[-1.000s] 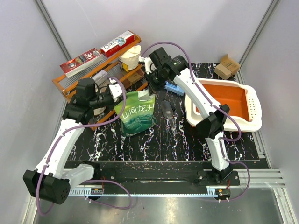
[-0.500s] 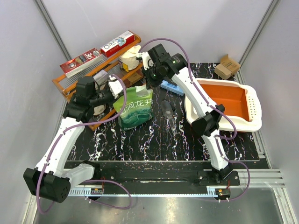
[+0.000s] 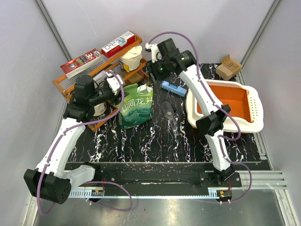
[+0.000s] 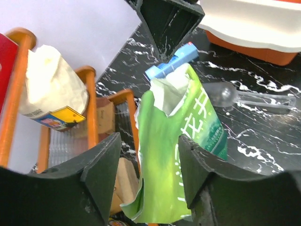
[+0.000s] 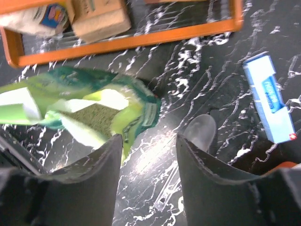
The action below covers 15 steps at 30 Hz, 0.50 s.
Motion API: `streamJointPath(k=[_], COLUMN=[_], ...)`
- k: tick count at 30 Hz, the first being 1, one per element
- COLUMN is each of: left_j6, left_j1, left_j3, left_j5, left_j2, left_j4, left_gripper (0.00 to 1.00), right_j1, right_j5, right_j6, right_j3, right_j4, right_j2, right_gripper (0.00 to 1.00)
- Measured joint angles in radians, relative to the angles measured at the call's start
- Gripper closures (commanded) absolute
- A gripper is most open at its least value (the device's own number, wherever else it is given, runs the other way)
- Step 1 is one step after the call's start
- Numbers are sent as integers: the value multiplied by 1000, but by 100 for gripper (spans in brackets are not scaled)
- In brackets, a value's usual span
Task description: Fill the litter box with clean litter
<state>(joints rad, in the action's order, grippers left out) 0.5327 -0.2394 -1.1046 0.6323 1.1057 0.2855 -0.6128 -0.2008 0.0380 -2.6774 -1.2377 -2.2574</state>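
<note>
The litter box, white-rimmed and orange inside, sits at the right; its rim also shows in the left wrist view. A torn-open green pouch stands mid-table. Through its mouth the right wrist view shows granules, the clean litter. My left gripper is open at the pouch's left. In its own view the left gripper has the pouch between spread fingers, with a gap on the left side. My right gripper hangs open above the pouch top. In the right wrist view the right gripper is empty, with the pouch's open mouth beside its left finger.
A clear plastic scoop lies right of the pouch, also seen as the scoop. A blue box lies behind it. The orange wire rack with boxes and a bag stands back left. A cardboard box sits back right.
Both grippers were shut on the pouch's top and have let go. The right gripper has lifted up and back, and the pouch now stands by itself, more upright.
</note>
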Motion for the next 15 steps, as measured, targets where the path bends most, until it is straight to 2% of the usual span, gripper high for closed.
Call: streamJointPath(k=[2,5,9,12,15], left_j6=[-28,-98,-159,-178,-199], left_j1=[0,0,0,0,0], left_j3=[0,-8,-25,-25,-25], left_j5=[-6,-34,-68,-95,-119], left_j2=[-18,-55,-97,-117,-119], left_j4=[-28,-59,-84,-93,-93], left_gripper=[27,21,14,5,2], right_j1=[37,99,155,149,129], right_j5=[-1,-3,-8,-30,-54], right_j6=[-1,19,85,104,98], right_j3=[3,105,423,721,954], right_j4=[23,53,86,147,182], right_j2=[14,82,242,359,413], right_gripper=[36,35,32,28,25])
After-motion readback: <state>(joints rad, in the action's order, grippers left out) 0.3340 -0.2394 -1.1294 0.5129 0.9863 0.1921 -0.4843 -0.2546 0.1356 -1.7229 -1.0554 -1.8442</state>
